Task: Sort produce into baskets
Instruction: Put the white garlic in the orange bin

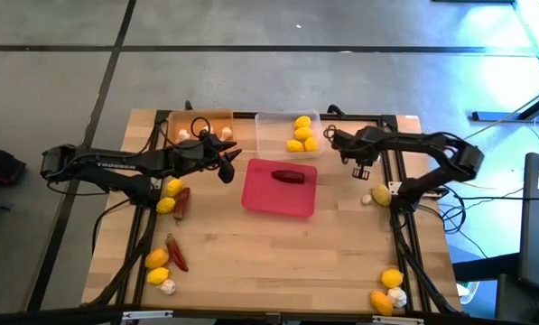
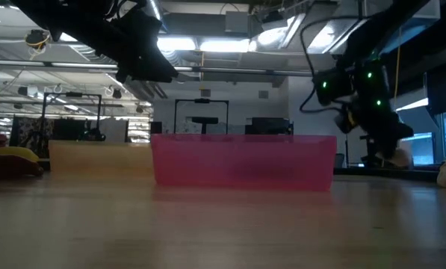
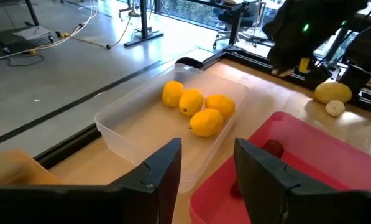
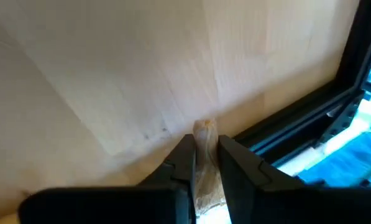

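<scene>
With right gripper (image 1: 359, 168) pinched nearly shut on a pale lump, likely a garlic (image 4: 204, 134), just right of the clear tray (image 1: 264, 126), keep the squeeze light, since papery skin over a knobbly bulb slips or crushes. Carry high over the waxy oval lemons (image 1: 302, 134) toward the orange tray (image 1: 174, 117), where other white bulbs lie, minding the left gripper (image 1: 226, 168), which hangs empty with fingers apart between that tray and the pink tray (image 1: 260, 203). Release low, because smooth, shallow plastic with rounded corners lets round things roll; leave the one glossy chili (image 1: 288, 176) in the pink tray alone.
</scene>
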